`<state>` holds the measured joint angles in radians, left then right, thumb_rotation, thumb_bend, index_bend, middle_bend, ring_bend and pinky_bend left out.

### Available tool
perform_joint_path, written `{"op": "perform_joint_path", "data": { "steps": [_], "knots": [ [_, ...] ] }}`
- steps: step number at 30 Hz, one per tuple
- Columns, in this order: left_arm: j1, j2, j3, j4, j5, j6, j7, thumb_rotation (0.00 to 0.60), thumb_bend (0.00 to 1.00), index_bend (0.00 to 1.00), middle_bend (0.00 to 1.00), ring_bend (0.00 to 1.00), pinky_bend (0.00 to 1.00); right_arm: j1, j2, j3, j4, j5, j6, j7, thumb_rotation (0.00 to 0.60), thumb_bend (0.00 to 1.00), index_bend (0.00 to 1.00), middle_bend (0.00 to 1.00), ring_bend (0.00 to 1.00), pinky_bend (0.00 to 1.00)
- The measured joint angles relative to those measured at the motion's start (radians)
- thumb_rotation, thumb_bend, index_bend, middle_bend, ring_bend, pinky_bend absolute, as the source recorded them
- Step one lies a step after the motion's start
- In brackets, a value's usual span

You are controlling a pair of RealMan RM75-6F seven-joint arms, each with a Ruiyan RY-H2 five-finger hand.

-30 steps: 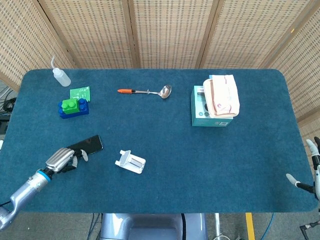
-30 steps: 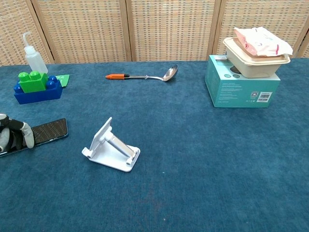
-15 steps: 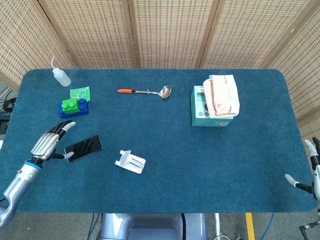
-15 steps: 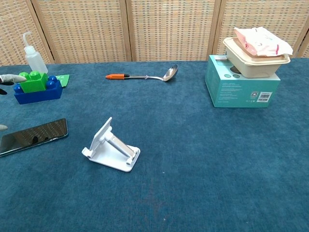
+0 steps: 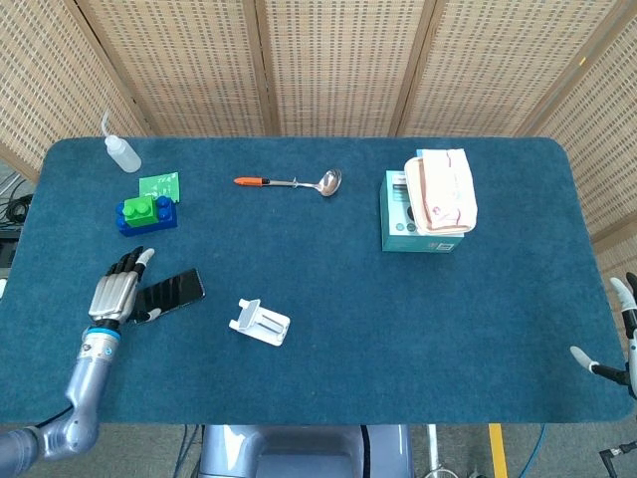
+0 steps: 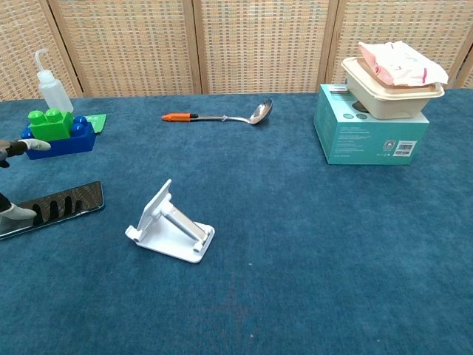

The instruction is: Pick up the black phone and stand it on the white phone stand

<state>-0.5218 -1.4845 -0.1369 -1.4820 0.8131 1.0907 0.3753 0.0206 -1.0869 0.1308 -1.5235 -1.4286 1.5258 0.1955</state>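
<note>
Blue cloth is covering the table [image 5: 328, 388] in the head view, and the black phone [image 5: 171, 293] is lying flat on it, its near end just under the spread fingertips of the left hand [image 5: 119, 289]. That hand is holding nothing: its fingers are apart and stretched out over the phone's left end. The white phone stand [image 5: 260, 322] is sitting well to the right of those fingers, apart from the phone. Beyond the fingertips, a green-and-blue block stack [image 5: 146, 212] is resting near a squeeze bottle [image 5: 121, 152]. The right hand [image 5: 615, 339] is showing only partly at the table's far right edge, fingers apart and gripping nothing.

In the chest view, only the left hand's fingertips [image 6: 22, 146] are peeking in at the left edge, above the phone [image 6: 55, 208], whose glass is reflecting them. The stand [image 6: 171, 225] is standing right of the phone, empty. A ladle with an orange handle [image 6: 222, 115] is lying farther back.
</note>
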Motion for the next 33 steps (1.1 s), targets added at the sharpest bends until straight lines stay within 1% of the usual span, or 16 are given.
{"op": "perform_joint_path", "data": {
  "steps": [4,10,17,25,27,29,33],
  "knots": [
    [-0.032,-0.063,-0.046,-0.025,-0.098,0.012,0.081,0.600,0.18,0.02,0.02,0.06,0.12,0.000,0.000,-0.001,0.000,-0.001,0.001,0.000,0.600,0.00,0.00,0.00,0.00,0.00],
    [-0.058,-0.103,-0.072,-0.005,-0.133,0.013,0.102,0.600,0.19,0.02,0.02,0.07,0.12,0.001,-0.001,-0.001,0.001,0.000,-0.003,-0.002,0.600,0.00,0.00,0.00,0.00,0.00],
    [-0.069,-0.127,-0.081,0.019,-0.169,0.013,0.120,0.600,0.19,0.02,0.04,0.08,0.12,0.002,-0.001,-0.001,0.001,0.002,-0.006,-0.003,0.600,0.00,0.00,0.00,0.00,0.00],
    [-0.082,-0.159,-0.096,0.039,-0.223,0.032,0.162,0.600,0.23,0.06,0.07,0.11,0.12,0.002,-0.001,-0.001,0.002,0.002,-0.007,0.000,0.600,0.00,0.00,0.00,0.00,0.00],
    [-0.086,-0.162,-0.098,0.041,-0.231,0.032,0.170,0.600,0.23,0.09,0.10,0.14,0.15,0.002,-0.001,-0.001,0.003,0.003,-0.007,0.001,0.600,0.00,0.00,0.00,0.00,0.00],
    [-0.087,-0.164,-0.099,0.042,-0.236,0.032,0.172,0.600,0.23,0.11,0.11,0.15,0.19,0.003,-0.001,-0.001,0.003,0.004,-0.008,0.001,0.600,0.00,0.00,0.00,0.00,0.00],
    [-0.089,-0.169,-0.099,0.046,-0.241,0.031,0.178,0.600,0.23,0.11,0.12,0.16,0.19,0.003,-0.001,-0.002,0.002,0.002,-0.008,-0.001,0.600,0.00,0.00,0.00,0.00,0.00]
  ]
}}
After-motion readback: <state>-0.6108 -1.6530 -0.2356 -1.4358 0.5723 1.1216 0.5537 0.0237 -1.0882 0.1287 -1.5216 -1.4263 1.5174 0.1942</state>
